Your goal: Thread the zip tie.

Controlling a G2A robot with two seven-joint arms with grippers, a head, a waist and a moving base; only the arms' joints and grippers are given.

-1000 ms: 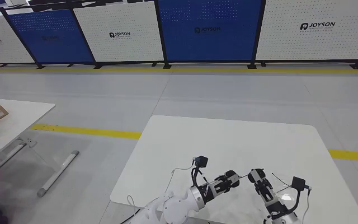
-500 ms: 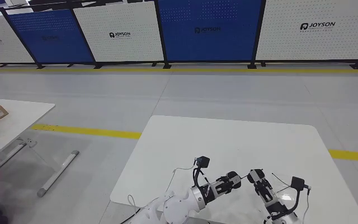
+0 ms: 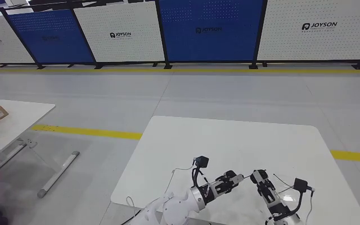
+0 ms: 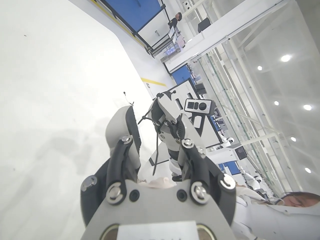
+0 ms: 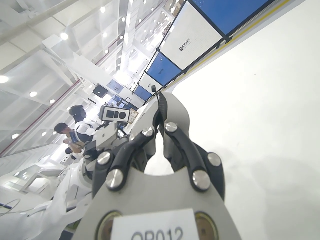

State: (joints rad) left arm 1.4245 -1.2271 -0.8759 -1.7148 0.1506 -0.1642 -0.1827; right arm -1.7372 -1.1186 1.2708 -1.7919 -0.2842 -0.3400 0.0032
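A thin black zip tie [image 5: 155, 91] sticks out from between the fingertips of my right gripper [image 5: 160, 102], which is shut on it high over the white table [image 3: 225, 140]. In the left wrist view the right gripper [image 4: 163, 106] sits just beyond my own fingers, and the zip tie's strap [image 4: 156, 151] hangs down from it through the gap. My left gripper [image 4: 152, 121] is open around that strap, its pads apart. From above, the left gripper [image 3: 232, 178] and right gripper [image 3: 257, 175] face each other near the table's front edge, with a thin black line between them.
Both arms work close to the table's near edge, with broad bare tabletop beyond them. A second white table [image 3: 22, 112] and a bar lying on the floor [image 3: 58, 174] are off to the left. Blue and white fence panels [image 3: 211, 31] line the back.
The left gripper opened, with a small gap spanned by the zip tie between it and the right one. The right gripper stayed in place.
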